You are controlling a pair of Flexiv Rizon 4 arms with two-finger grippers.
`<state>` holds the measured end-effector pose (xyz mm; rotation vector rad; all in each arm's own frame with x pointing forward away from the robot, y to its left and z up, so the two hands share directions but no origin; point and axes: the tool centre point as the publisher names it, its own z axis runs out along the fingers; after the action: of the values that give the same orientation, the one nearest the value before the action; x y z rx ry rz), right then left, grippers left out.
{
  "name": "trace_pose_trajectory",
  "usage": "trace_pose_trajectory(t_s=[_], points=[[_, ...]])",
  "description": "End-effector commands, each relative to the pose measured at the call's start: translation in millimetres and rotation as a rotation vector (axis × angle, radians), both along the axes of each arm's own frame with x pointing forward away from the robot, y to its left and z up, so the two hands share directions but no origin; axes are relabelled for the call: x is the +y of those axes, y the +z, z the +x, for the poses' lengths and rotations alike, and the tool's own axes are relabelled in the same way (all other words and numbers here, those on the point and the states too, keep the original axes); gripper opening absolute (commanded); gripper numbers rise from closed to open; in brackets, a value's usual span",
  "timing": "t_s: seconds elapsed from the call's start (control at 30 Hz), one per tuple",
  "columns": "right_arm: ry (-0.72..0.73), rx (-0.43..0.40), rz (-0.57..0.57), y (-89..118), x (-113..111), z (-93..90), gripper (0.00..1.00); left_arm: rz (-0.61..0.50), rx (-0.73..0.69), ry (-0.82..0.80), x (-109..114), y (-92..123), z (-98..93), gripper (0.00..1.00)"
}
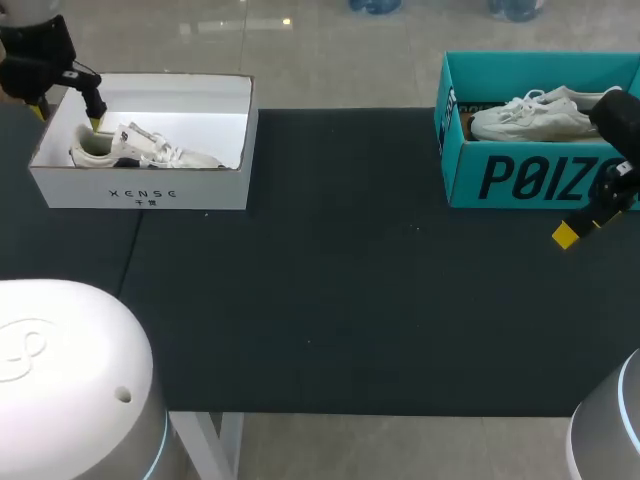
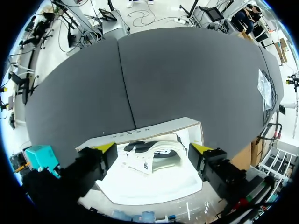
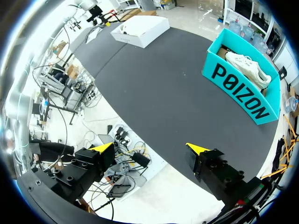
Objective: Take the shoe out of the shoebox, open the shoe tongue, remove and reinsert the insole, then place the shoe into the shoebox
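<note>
Currently, step one, shoe removal: left gripper [image 2: 153, 148], fingers spread, above shoe [image 1: 140, 150] lying in white shoebox [image 1: 140, 190], far left; right gripper [image 3: 150, 148], fingers spread, empty, right; next: descend, pinch collar, lift.

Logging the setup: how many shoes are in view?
2. One shoe lies in the white shoebox at the left, a second shoe in the teal shoebox at the right. Others may hide underneath.
</note>
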<state>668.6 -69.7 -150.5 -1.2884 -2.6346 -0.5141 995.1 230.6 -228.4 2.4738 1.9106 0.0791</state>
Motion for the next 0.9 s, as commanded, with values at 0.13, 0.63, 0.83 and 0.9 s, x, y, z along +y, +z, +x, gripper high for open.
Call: trace_pose_trajectory(t_s=[0.13,0.63,0.83,0.9], points=[[0.0,0.003,-0.001,0,1,1.0,1.0,0.013,-0.052,0.028,-22,10,-34.8,1.0],[0.0,0.003,-0.001,0,1,1.0,1.0,0.017,-0.043,0.052,-36,9,-39.4,1.0],[-0.078,0.053,-0.068,17,-24,19.8,1.0,0.017,-0.043,0.052,-36,9,-39.4,1.0],[-0.126,0.092,-0.176,24,-38,38.3,1.0,0.017,-0.043,0.052,-36,9,-39.4,1.0]])
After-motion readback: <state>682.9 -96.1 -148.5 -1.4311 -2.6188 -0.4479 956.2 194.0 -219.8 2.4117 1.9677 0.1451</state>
